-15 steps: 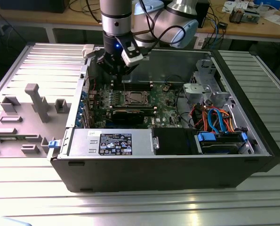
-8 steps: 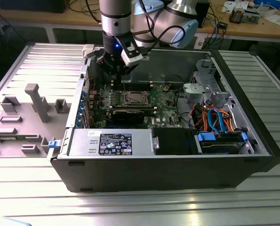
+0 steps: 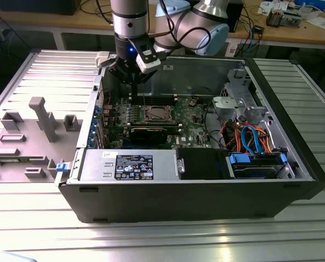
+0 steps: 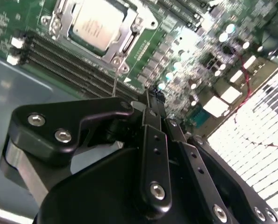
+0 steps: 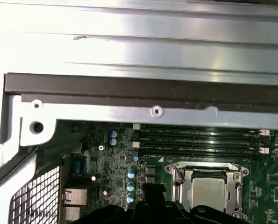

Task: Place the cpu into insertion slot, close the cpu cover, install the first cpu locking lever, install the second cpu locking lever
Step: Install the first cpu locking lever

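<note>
**A:** Where's the cpu (image 4: 96,22)?

**B:** Seated in the insertion slot (image 3: 154,113), framed by the cpu cover (image 4: 124,44), inside the open case (image 3: 206,191).

**A:** And the gripper (image 4: 152,95)?

**B:** Fingers pinched together on nothing, hovering near the slot's far-left side.

**A:** Handling?

**B:** Probably light, stiff, fragile: grip its 2 opposite edges only.

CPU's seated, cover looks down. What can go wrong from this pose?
1. What looks like a thin lever stands up beside the cpu cover over the cpu; if unlatched, the cover may be unclamped and the lever could spring on a slip.
2. The gripper, jaws shut, hangs over capacitors and memory slots; an off-line descent might strike them.
3. In the exterior view the gripper reaches inside the computer case; the wrist may clip its rim.
</note>
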Robot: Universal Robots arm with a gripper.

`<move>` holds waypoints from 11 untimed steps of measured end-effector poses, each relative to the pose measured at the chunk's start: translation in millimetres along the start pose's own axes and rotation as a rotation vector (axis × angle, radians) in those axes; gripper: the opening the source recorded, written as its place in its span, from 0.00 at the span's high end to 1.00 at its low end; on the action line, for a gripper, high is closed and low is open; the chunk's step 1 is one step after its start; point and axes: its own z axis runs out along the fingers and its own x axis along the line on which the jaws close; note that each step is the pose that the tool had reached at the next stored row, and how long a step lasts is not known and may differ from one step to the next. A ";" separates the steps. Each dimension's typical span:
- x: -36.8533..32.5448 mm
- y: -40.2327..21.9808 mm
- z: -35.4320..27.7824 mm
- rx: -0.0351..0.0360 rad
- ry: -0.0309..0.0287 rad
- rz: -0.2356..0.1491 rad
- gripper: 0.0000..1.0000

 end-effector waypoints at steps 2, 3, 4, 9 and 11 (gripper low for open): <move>-2.0 1.4 0.0 0.0004 0.0000 0.000 0.89; -3.7 1.9 0.1 0.0005 -0.0001 0.000 0.89; -5.7 2.3 0.1 0.0007 -0.0001 0.000 0.89; -18.9 4.5 0.5 0.0014 0.0001 0.000 0.89; -28.6 6.1 0.7 0.0017 0.0001 0.000 0.89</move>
